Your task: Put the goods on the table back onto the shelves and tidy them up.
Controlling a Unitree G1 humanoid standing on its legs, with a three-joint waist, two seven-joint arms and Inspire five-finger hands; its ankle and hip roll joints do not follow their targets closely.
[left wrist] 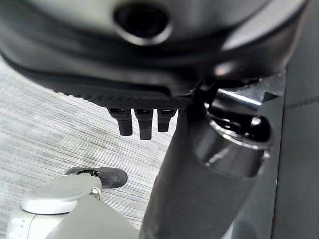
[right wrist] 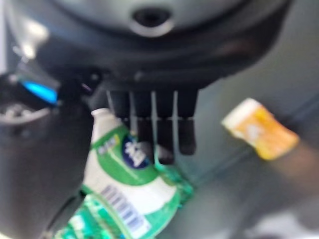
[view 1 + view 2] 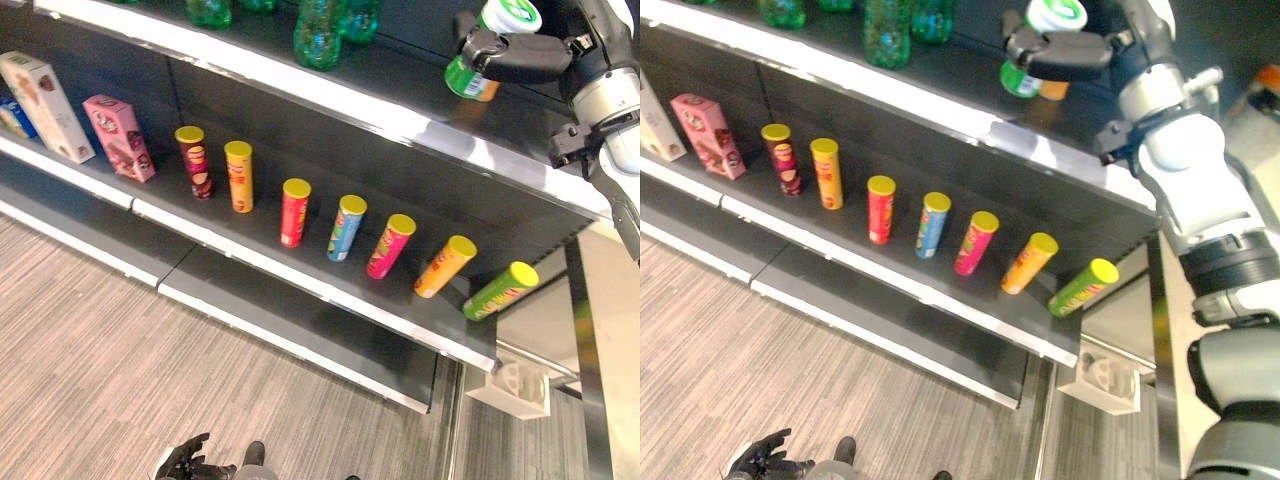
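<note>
Right hand (image 3: 515, 58) raised to upper shelf (image 3: 400, 115), fingers curled round green-and-white bottle (image 3: 490, 45). Left hand (image 3: 185, 462) hanging low above floor (image 3: 120, 380), fingers relaxed, holding nothing.

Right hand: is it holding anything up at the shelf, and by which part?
Yes. The right hand grips a green-and-white bottle around its upper body, just below the white cap. The left hand holds nothing.

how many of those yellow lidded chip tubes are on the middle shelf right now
7, in one row along the middle shelf: maroon, yellow, red, blue, pink, orange, green.
</note>
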